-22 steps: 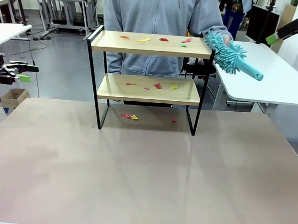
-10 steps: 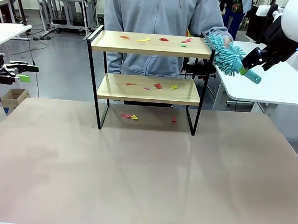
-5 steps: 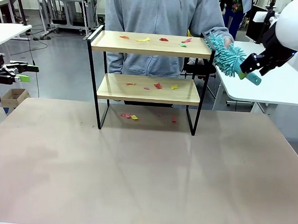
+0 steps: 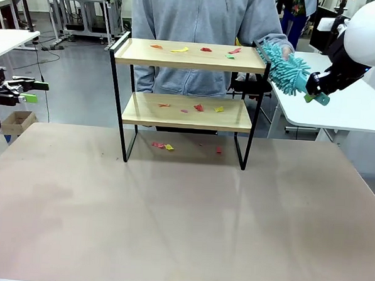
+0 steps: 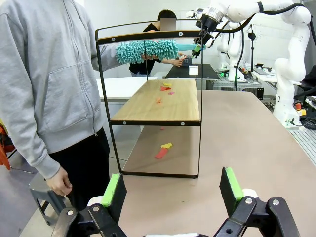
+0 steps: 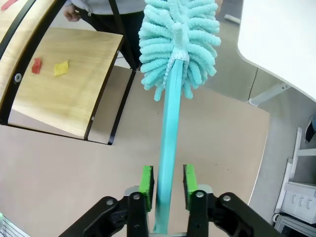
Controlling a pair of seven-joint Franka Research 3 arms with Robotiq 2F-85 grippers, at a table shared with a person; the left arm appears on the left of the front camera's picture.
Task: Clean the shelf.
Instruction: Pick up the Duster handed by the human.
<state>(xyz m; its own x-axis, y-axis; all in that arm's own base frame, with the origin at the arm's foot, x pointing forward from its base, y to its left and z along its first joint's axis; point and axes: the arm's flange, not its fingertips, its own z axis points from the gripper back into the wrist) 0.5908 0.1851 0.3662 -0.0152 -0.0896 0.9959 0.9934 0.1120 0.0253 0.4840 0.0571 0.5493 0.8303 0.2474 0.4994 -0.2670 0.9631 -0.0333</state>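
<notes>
The shelf (image 4: 179,62), two light wood boards in a black frame, stands at the table's far middle with small coloured paper scraps (image 4: 179,50) on both boards. Beside its upper right corner hangs a teal fluffy duster (image 4: 289,69). A person's hand (image 4: 282,46) holds its head end, and my right gripper (image 4: 316,92) is closing on its handle. In the right wrist view the green pads (image 6: 146,180) stand on either side of the duster's (image 6: 177,44) handle, with the shelf (image 6: 64,98) at upper left. My left gripper (image 4: 17,87) hangs open far left, facing the shelf (image 5: 148,106) end-on.
The person (image 4: 200,15) in a grey hoodie stands right behind the shelf. More scraps (image 4: 165,145) lie on the brown table (image 4: 183,216) beneath it. A white side table (image 4: 353,105) sits under my right arm. A cardboard box (image 4: 15,122) is on the floor at left.
My right arm came in from the upper right to the duster's handle and is closing its fingers on it. The person's hand still holds the duster. The left arm has not moved.
</notes>
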